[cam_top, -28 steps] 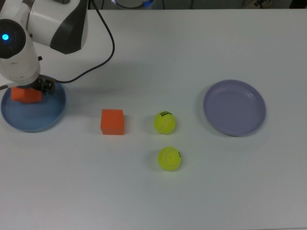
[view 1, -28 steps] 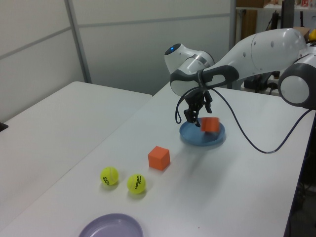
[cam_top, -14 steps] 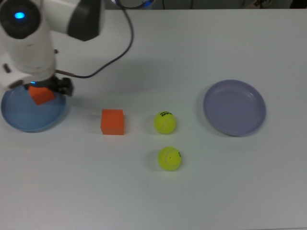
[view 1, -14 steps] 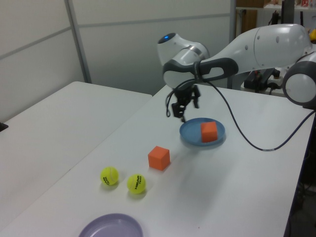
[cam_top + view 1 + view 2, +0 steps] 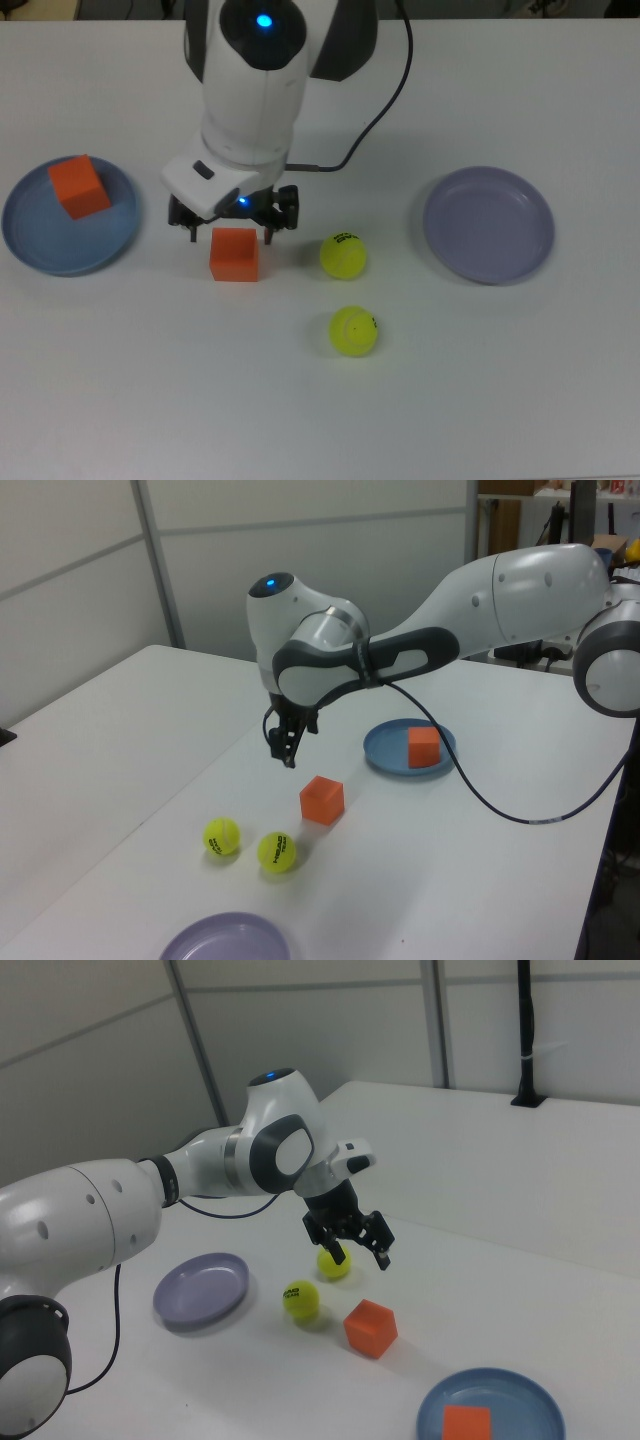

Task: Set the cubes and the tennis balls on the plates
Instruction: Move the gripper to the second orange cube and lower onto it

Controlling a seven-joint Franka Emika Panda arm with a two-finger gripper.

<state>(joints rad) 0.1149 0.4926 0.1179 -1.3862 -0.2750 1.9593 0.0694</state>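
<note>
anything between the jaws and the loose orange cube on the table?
Nothing visible. The gripper hangs open above the orange cube with only air between them. The tennis balls lie off to the top view's right, and the blue plate to its left.

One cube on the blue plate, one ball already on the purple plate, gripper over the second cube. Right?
Not quite: the purple plate is empty. The top view shows both balls on the table beside it. The rest holds: one cube sits on the blue plate, and the gripper is over the second cube, jaws open.
</note>
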